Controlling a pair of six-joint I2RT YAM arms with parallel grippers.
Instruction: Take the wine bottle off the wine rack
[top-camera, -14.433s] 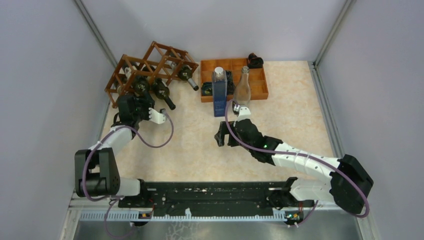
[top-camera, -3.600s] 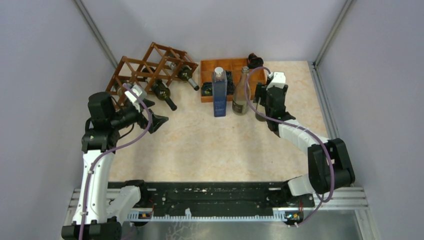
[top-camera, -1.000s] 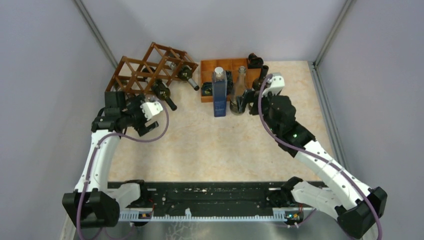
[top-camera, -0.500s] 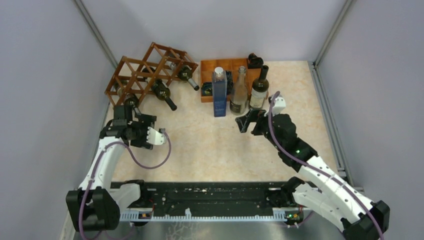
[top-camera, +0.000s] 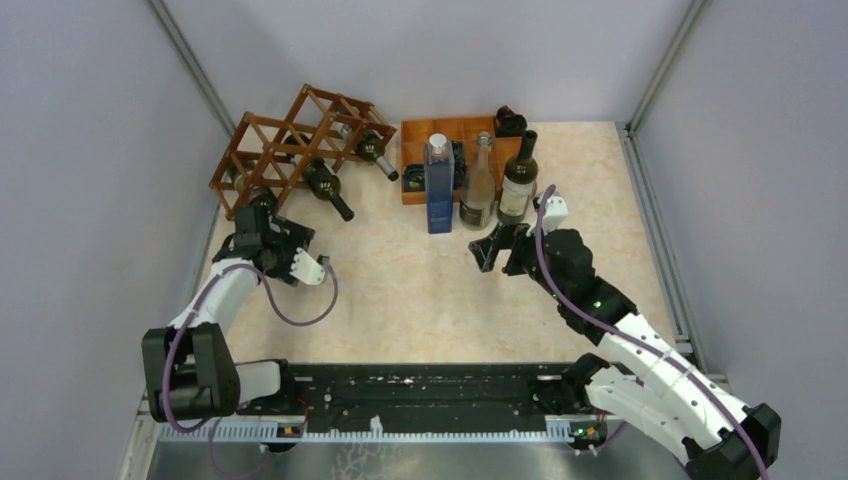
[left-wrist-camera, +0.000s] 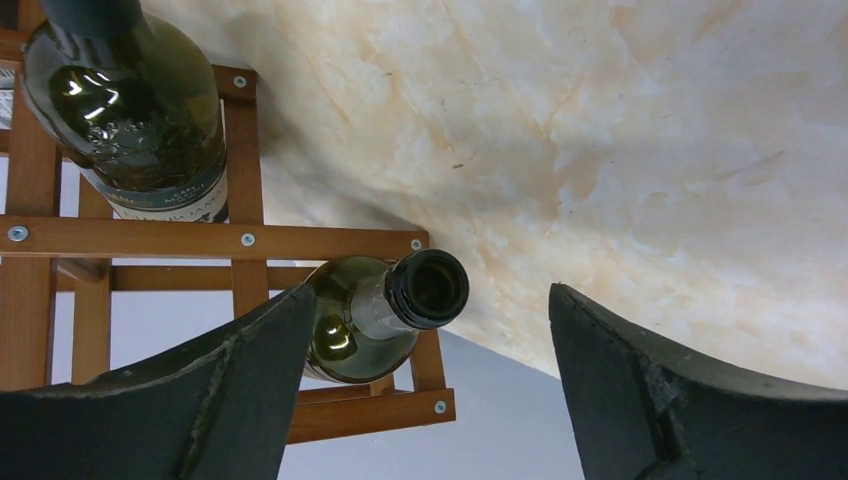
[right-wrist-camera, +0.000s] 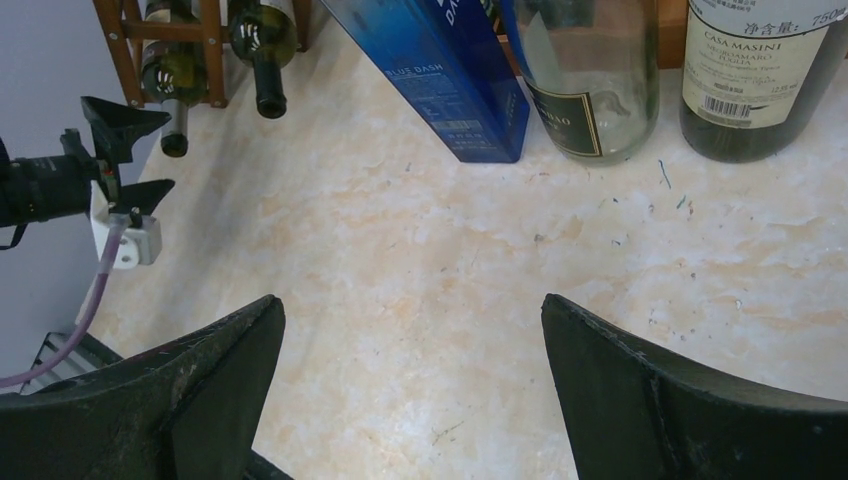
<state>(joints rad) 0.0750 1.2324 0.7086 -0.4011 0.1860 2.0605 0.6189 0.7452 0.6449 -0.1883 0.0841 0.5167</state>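
My left pincer (left-wrist-camera: 427, 295) gapes wide before the wine bottle (left-wrist-camera: 365, 320) in the wine rack (left-wrist-camera: 240, 240); closing off-centre could shove it deeper

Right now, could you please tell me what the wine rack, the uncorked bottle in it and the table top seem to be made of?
Wine rack: apparently reddish-brown stained wood, by its grain and screwed slats. Uncorked bottle: likely dark green glass, glossy with sharp highlights. Table top: beige marble pattern, fairly matte; stone or printed laminate, I cannot tell.
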